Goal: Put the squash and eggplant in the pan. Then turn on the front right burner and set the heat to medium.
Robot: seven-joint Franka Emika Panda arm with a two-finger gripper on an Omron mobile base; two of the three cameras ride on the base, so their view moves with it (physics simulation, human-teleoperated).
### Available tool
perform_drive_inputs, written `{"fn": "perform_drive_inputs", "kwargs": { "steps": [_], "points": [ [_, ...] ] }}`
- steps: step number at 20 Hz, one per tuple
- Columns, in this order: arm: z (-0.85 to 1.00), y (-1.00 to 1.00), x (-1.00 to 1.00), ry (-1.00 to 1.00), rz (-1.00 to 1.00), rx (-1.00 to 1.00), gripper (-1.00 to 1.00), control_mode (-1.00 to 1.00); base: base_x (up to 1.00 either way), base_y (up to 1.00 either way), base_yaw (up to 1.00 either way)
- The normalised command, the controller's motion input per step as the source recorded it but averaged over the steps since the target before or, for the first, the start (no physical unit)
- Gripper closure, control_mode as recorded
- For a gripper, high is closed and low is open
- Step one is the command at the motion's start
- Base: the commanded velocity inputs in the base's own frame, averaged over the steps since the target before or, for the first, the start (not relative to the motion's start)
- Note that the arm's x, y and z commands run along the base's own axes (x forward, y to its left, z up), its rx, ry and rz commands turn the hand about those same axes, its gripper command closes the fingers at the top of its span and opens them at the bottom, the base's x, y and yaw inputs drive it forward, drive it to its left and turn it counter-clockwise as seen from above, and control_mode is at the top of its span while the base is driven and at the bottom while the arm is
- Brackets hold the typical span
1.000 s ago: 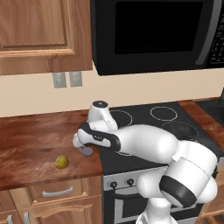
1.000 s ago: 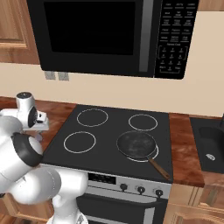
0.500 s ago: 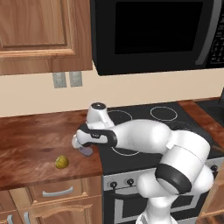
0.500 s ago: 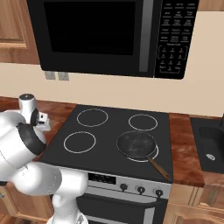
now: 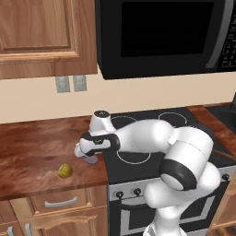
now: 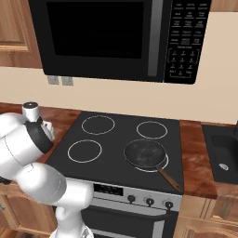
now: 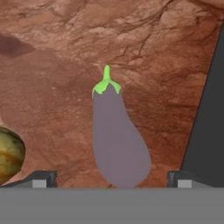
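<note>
Black microwave (image 6: 107, 39) above cooktop (image 6: 116, 144), wooden counter (image 5: 37, 152), wall outlets (image 5: 70, 83)

I see flat, even rendered light, sharp all over; a faint shadow smudges the counter (image 7: 65, 52) in my hand view.

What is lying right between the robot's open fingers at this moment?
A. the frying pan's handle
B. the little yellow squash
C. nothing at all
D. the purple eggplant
D: in the hand view the eggplant lies on the wooden counter between the two fingertips of the open gripper, with the squash off to one side.
</note>
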Motion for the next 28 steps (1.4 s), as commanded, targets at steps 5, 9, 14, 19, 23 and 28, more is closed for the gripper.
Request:
{"fn": "perform_drive_inputs", "kwargs": {
  "steps": [5, 9, 14, 19, 23, 28],
  "points": [
    [-0.15, 0.04, 0.12, 0.01, 0.00, 0.00, -1.00, -1.00, 0.00, 0.00, 0.00],
    [-0.18, 0.03, 0.06, 0.03, 0.00, 0.00, -1.00, -1.00, 0.00, 0.00, 0.00],
    [-0.19, 0.10, 0.00, 0.02, 0.00, -0.01, -1.00, -1.00, 0.00, 0.00, 0.00],
    [-0.19, 0.07, 0.00, 0.02, 0.00, -0.03, -1.00, -1.00, 0.00, 0.00, 0.00],
    [-0.24, 0.02, 0.01, 0.03, 0.00, -0.03, -1.00, -1.00, 0.00, 0.00, 0.00],
    [-0.26, 0.00, 0.02, 0.01, 0.00, 0.00, -1.00, -1.00, 0.00, 0.00, 0.00]
  ]
}}
